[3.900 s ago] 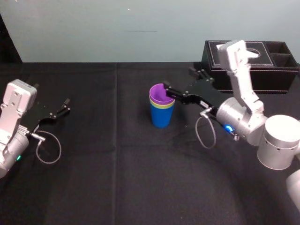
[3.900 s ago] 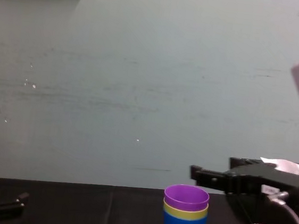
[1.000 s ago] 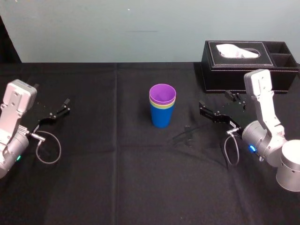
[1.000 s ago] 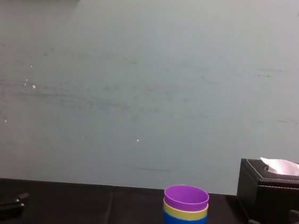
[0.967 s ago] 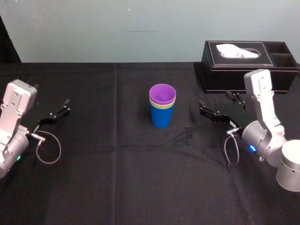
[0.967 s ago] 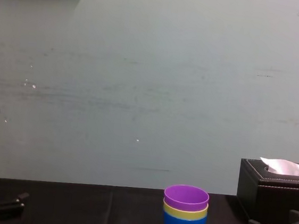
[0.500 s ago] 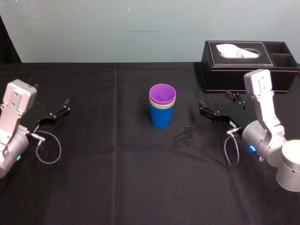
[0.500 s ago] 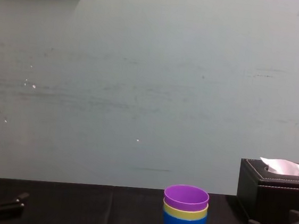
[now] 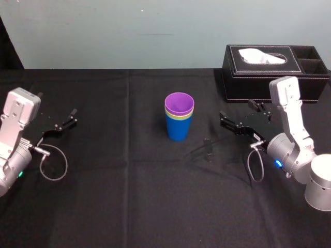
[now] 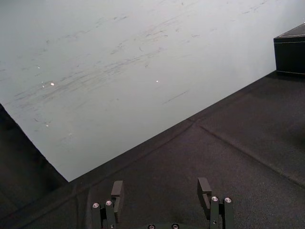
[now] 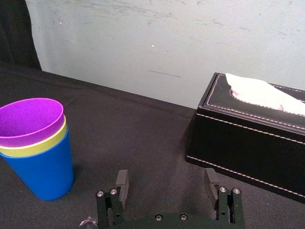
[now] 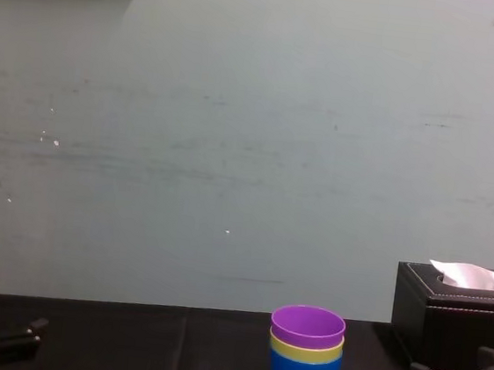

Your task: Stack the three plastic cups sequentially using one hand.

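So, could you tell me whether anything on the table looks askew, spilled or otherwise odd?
Nothing stands out. The purple cup, yellow-green cup and blue cup stand nested, upright and straight. The tissue box sits square at the back right. Left gripper and right gripper rest clear of them, jaws open.

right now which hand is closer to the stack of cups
Right. The right hand lies to the right of the stack of cups, before the tissue box; the left hand lies farther away on its left.
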Robot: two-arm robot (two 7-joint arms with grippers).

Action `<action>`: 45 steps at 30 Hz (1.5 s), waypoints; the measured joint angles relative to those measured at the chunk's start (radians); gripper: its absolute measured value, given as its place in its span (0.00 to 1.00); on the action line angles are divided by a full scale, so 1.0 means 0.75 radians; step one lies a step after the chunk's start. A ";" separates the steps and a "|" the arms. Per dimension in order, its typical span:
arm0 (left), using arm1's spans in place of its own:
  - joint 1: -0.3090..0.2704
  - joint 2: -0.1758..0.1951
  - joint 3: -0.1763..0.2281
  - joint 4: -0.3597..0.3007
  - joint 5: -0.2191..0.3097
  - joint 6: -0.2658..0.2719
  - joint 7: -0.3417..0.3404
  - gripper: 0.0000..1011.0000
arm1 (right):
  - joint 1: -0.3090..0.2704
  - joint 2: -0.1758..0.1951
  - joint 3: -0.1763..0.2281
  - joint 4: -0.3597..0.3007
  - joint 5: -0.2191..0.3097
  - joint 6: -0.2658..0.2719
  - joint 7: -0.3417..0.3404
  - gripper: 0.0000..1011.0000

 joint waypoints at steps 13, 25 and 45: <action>0.000 0.000 0.000 0.000 0.000 0.000 0.000 1.00 | 0.000 0.000 0.000 0.000 0.000 0.000 0.000 0.99; 0.000 0.000 0.000 0.000 0.000 0.000 0.000 1.00 | 0.000 0.000 0.000 0.000 0.000 0.000 0.000 0.99; 0.000 0.000 0.000 0.000 0.000 0.000 0.000 1.00 | 0.000 0.000 0.000 0.000 0.000 0.000 0.000 0.99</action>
